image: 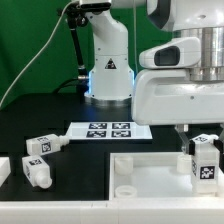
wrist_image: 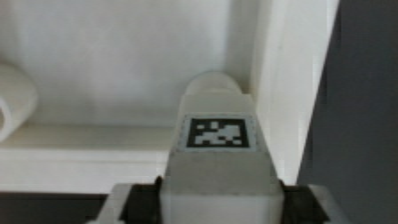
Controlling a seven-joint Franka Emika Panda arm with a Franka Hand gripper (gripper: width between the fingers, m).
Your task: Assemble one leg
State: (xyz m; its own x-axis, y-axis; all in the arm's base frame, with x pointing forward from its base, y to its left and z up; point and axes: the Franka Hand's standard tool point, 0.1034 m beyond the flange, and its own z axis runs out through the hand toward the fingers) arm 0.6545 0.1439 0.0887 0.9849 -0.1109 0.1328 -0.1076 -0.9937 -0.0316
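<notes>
My gripper point(image: 203, 150) is shut on a white leg point(image: 205, 163) with a black-and-white tag and holds it upright at the exterior view's right, just above the right corner of the large white tabletop point(image: 150, 185). In the wrist view the held leg point(wrist_image: 217, 130) fills the middle, with its tag facing the camera, and my gripper point(wrist_image: 217, 200) clamps it from both sides. Beyond it lies the tabletop's raised rim point(wrist_image: 143, 135). Two more legs point(image: 42, 146) point(image: 37, 172) lie on the black table at the exterior view's left.
The marker board point(image: 103, 129) lies flat behind the tabletop, in front of the arm's white base point(image: 108, 70). Another white part point(image: 4, 168) sits at the left edge. A pale cable runs along the green backdrop.
</notes>
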